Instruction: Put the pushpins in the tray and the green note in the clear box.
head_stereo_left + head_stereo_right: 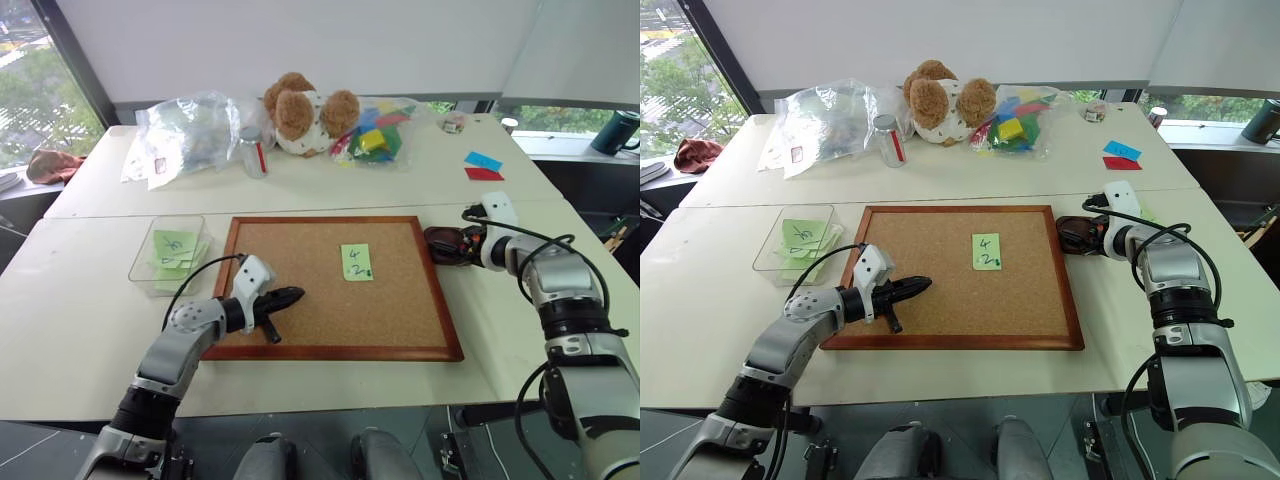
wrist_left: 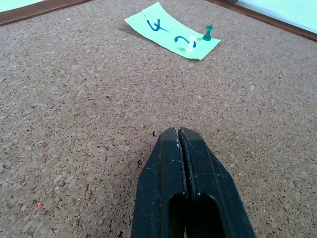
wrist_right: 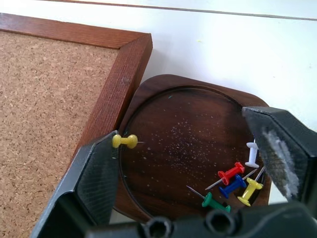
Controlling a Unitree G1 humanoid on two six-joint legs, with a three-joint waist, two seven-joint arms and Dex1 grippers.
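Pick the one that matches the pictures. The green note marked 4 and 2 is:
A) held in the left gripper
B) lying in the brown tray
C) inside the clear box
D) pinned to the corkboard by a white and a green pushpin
D: the green note lies flat on the corkboard with a white pushpin and a green pushpin stuck through its edge.

The green note [image 1: 356, 262] is carrying a handwritten "4" with a "2" under it in dark ink; it is lying on the corkboard [image 1: 300, 300], toward three o'clock of the board's middle. The green notes [image 1: 172, 250] in the clear box [image 1: 140, 268], at nine o'clock of the board, are showing scribbles that cannot be read.
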